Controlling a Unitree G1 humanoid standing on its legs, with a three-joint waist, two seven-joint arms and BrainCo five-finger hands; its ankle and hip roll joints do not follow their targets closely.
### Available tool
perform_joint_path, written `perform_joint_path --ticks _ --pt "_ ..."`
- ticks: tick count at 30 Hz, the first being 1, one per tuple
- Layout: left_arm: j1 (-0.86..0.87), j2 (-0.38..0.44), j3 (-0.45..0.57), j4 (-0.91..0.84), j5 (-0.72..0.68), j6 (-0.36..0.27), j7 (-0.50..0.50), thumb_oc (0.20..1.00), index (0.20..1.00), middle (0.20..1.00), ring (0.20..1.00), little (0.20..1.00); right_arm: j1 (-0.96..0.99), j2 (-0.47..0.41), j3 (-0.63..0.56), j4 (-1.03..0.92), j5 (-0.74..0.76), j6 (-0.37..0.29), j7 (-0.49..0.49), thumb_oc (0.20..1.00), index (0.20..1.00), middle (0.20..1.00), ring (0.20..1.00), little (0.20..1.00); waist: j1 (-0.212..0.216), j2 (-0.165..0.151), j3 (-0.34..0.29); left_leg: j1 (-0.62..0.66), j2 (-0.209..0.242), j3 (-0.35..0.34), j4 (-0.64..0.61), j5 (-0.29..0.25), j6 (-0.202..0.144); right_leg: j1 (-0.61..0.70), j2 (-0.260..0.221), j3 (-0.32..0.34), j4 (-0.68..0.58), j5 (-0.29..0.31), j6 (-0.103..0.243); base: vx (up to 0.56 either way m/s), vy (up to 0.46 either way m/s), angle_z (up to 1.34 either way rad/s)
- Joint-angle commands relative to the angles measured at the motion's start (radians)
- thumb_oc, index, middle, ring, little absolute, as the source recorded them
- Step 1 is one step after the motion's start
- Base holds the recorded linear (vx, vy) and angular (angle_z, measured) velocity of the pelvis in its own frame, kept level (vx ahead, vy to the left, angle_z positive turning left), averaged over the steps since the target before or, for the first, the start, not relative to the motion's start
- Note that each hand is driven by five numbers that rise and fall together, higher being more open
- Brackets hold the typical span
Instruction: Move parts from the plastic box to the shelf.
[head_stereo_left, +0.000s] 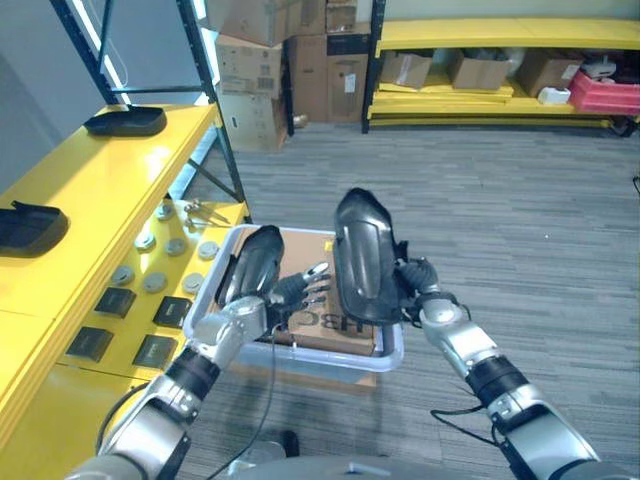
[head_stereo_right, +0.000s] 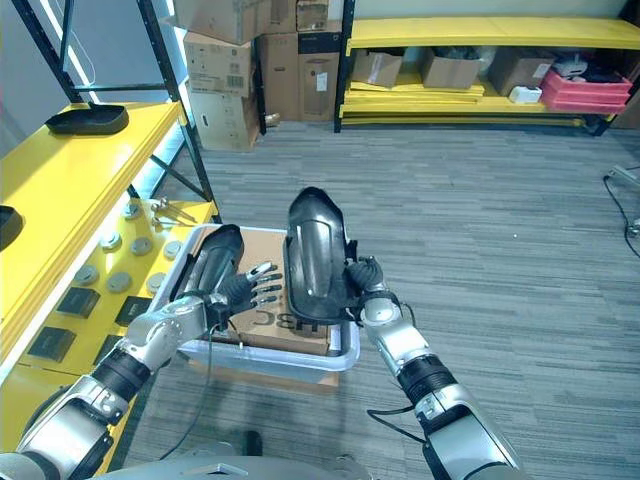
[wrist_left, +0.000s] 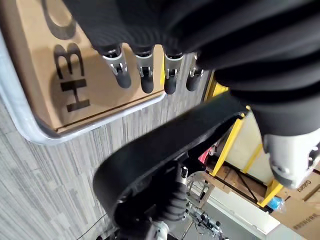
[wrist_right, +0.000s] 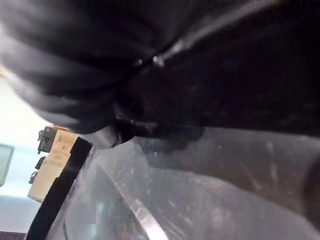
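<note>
Your right hand (head_stereo_left: 415, 285) grips a black part (head_stereo_left: 362, 255) upright over the plastic box (head_stereo_left: 392, 352); your left hand (head_stereo_left: 300, 290) hovers, fingers straight, above another black part (head_stereo_left: 250, 265) inside it.

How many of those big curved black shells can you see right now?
4. One is held up by the right hand above the plastic box: the lifted shell. One lies in the box. Two sit on the yellow shelf: and. More may be hidden.

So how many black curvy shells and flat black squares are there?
Black curvy shells: 4
Flat black squares: 4
Total: 8
</note>
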Motion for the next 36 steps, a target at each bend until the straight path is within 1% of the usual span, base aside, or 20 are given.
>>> perform_joint_path --ticks 1,7,9,10,14,15,16,19,26,31,32,33,36 --pt "-0.108 -0.041 -0.072 0.028 -0.045 -0.073 -0.007 1.0 1.0 1.0 1.0 1.0 -0.158 0.061 0.046 0.047 -0.041 -0.043 0.053 0.2 0.2 0.2 0.2 0.2 0.024 -0.062 -0.065 -0.025 0.053 -0.006 0.039 -0.065 -0.043 0.046 -0.101 0.046 -0.104 0.062 0.116 0.0 -0.002 -0.09" --pt "-0.151 -0.075 -0.111 0.017 -0.044 -0.039 0.022 1.0 1.0 1.0 1.0 1.0 -0.187 0.115 0.094 0.072 -0.069 -0.049 0.082 0.2 0.2 0.2 0.2 0.2 0.02 -0.061 -0.078 -0.024 0.054 -0.004 0.031 -0.063 -0.049 0.048 -0.099 0.043 -0.112 0.062 0.117 0.0 -0.004 -0.08" --pt "-0.156 -0.083 -0.128 0.01 -0.043 -0.02 0.035 1.0 1.0 1.0 1.0 1.0 -0.195 0.13 0.109 0.073 -0.073 -0.044 0.078 0.2 0.2 0.2 0.2 0.2 0.02 -0.06 -0.081 -0.026 0.054 -0.006 0.031 -0.063 -0.05 0.048 -0.1 0.04 -0.113 0.062 0.118 0.0 -0.002 -0.03" --pt "-0.157 -0.083 -0.129 0.009 -0.043 -0.019 0.036 1.0 1.0 1.0 1.0 1.0 -0.195 0.131 0.11 0.073 -0.074 -0.044 0.078 0.2 0.2 0.2 0.2 0.2 0.02 -0.06 -0.081 -0.026 0.054 -0.007 0.031 -0.063 -0.05 0.048 -0.1 0.04 -0.113 0.062 0.118 0.0 0.0 0.0" --pt "-0.161 -0.088 -0.165 0.017 0.018 0.005 0.048 1.0 1.0 1.0 1.0 1.0 -0.208 0.149 0.128 0.074 -0.072 -0.035 0.071 0.2 0.2 0.2 0.2 0.2 0.02 -0.058 -0.085 -0.026 0.052 -0.012 0.028 -0.062 -0.052 0.048 -0.101 0.037 -0.113 0.062 0.121 0.0 0.0 0.0" --pt "-0.162 -0.087 -0.168 0.017 0.038 0.004 0.05 1.0 1.0 1.0 1.0 1.0 -0.21 0.15 0.13 0.073 -0.073 -0.032 0.072 0.2 0.2 0.2 0.2 0.2 0.021 -0.058 -0.085 -0.026 0.052 -0.013 0.029 -0.062 -0.052 0.048 -0.101 0.036 -0.114 0.061 0.121 0.0 0.0 0.0" --pt "-0.171 -0.082 -0.183 0.018 0.095 -0.002 0.035 1.0 1.0 1.0 1.0 1.0 -0.215 0.151 0.134 0.076 -0.072 -0.029 0.074 0.2 0.2 0.2 0.2 0.2 0.022 -0.057 -0.085 -0.026 0.051 -0.015 0.029 -0.063 -0.052 0.049 -0.102 0.034 -0.113 0.061 0.123 0.0 0.0 0.0" --pt "-0.178 -0.079 -0.201 0.015 0.133 -0.02 0.029 1.0 1.0 1.0 1.0 1.0 -0.222 0.162 0.145 0.087 -0.07 -0.03 0.067 0.2 0.2 0.2 0.2 0.2 0.025 -0.056 -0.085 -0.024 0.049 -0.019 0.028 -0.062 -0.053 0.052 -0.103 0.031 -0.113 0.061 0.124 0.0 0.0 0.0" --pt "-0.202 -0.091 -0.211 -0.012 0.094 -0.041 0.05 1.0 1.0 1.0 1.0 1.0 -0.246 0.193 0.168 0.142 -0.062 -0.031 0.069 0.2 0.2 0.2 0.2 0.2 0.033 -0.051 -0.088 -0.015 0.049 -0.021 0.02 -0.06 -0.055 0.062 -0.107 0.018 -0.116 0.064 0.126 0.0 0.0 0.0" --pt "-0.204 -0.095 -0.21 -0.02 0.108 -0.053 0.063 1.0 1.0 1.0 1.0 1.0 -0.247 0.198 0.174 0.152 -0.067 -0.028 0.07 0.2 0.2 0.2 0.2 0.2 0.034 -0.052 -0.09 -0.016 0.047 -0.024 0.02 -0.059 -0.055 0.062 -0.107 0.017 -0.114 0.063 0.126 0.0 0.0 0.0" --pt "-0.207 -0.091 -0.211 -0.021 0.148 -0.081 0.07 1.0 1.0 1.0 1.0 1.0 -0.249 0.198 0.176 0.156 -0.061 -0.025 0.068 0.2 0.2 0.2 0.2 0.2 0.034 -0.051 -0.09 -0.015 0.047 -0.024 0.018 -0.06 -0.055 0.061 -0.108 0.015 -0.111 0.062 0.127 0.0 0.0 0.0" --pt "-0.206 -0.085 -0.212 -0.018 0.166 -0.108 0.078 0.2 0.2 0.2 0.2 0.2 -0.248 0.196 0.179 0.158 -0.049 -0.026 0.064 0.2 0.2 0.2 0.2 0.2 0.034 -0.052 -0.09 -0.013 0.046 -0.025 0.018 -0.059 -0.055 0.062 -0.107 0.015 -0.11 0.062 0.126 0.0 0.0 0.0" --pt "-0.204 -0.08 -0.207 -0.021 0.166 -0.129 0.061 0.2 0.2 0.2 0.2 0.2 -0.243 0.196 0.174 0.156 -0.036 -0.025 0.062 0.2 0.2 0.2 0.2 0.2 0.033 -0.052 -0.092 -0.011 0.045 -0.024 0.014 -0.059 -0.055 0.063 -0.107 0.014 -0.111 0.061 0.126 0.0 0.0 0.0"
